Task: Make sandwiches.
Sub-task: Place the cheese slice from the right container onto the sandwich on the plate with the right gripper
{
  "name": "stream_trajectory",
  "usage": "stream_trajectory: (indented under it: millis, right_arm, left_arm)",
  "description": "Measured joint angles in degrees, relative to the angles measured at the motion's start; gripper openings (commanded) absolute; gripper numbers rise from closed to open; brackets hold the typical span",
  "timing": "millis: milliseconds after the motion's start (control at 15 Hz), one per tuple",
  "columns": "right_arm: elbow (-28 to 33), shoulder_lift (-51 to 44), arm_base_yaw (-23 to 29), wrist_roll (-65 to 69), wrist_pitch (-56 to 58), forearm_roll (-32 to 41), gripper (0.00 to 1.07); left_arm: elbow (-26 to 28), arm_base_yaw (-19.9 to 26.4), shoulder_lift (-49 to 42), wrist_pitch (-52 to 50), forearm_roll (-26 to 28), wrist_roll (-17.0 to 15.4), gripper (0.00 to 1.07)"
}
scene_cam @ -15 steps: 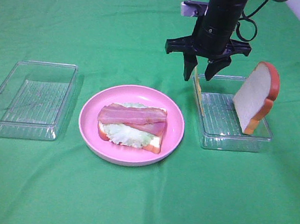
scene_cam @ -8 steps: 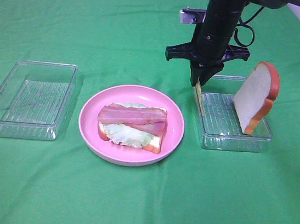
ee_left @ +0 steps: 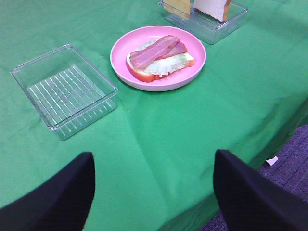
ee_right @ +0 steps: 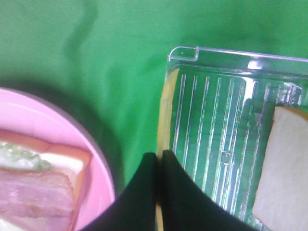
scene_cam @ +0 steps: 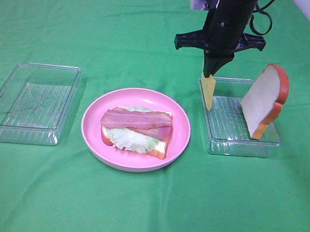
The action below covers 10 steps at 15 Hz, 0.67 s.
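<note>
A partial sandwich [scene_cam: 136, 129] of bread, lettuce and bacon lies on the round pink plate [scene_cam: 92, 136]. My right gripper [scene_cam: 211, 73] is shut on the top edge of a yellow cheese slice [scene_cam: 207, 91], which hangs upright in the left end of the right clear tray [scene_cam: 243, 143]. A bread slice [scene_cam: 264, 102] leans upright at that tray's right end. In the right wrist view the shut fingertips [ee_right: 156, 156] pinch the cheese [ee_right: 163, 115] beside the tray wall. My left gripper [ee_left: 154, 156] is open and empty, hanging near the table's front edge, far from the plate [ee_left: 120, 57].
An empty clear tray [scene_cam: 31, 102] stands left of the plate. A green cloth covers the table. In the left wrist view the table's edge and purple floor [ee_left: 288, 159] show at the right.
My right gripper went from open above the cheese to shut on it. The plate, sandwich and bread slice have not moved.
</note>
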State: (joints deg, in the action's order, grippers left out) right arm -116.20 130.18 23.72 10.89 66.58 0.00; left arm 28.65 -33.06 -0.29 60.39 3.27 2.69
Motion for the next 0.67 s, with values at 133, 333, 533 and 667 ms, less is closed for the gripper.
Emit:
stream_trajectory:
  millis: [133, 333, 533, 667]
  right_arm:
    - [0.0, -3.0, 0.0, -2.3, 0.2, 3.6, 0.00]
    - [0.0, -5.3, 0.0, -8.4, 1.0, 14.0, 0.00]
    - [0.2, -5.4, 0.0, -15.1, 2.8, 26.1, 0.00]
    - [2.3, -5.4, 0.8, -19.6, 3.0, 34.7, 0.00]
  left_arm:
    - [0.0, 0.0, 0.0, 0.0, 0.0, 0.0, 0.67]
    - [0.0, 0.0, 0.0, 0.0, 0.0, 0.0, 0.67]
    - [0.0, 0.0, 0.0, 0.0, 0.0, 0.0, 0.67]
    - [0.0, 0.0, 0.0, 0.0, 0.0, 0.0, 0.67]
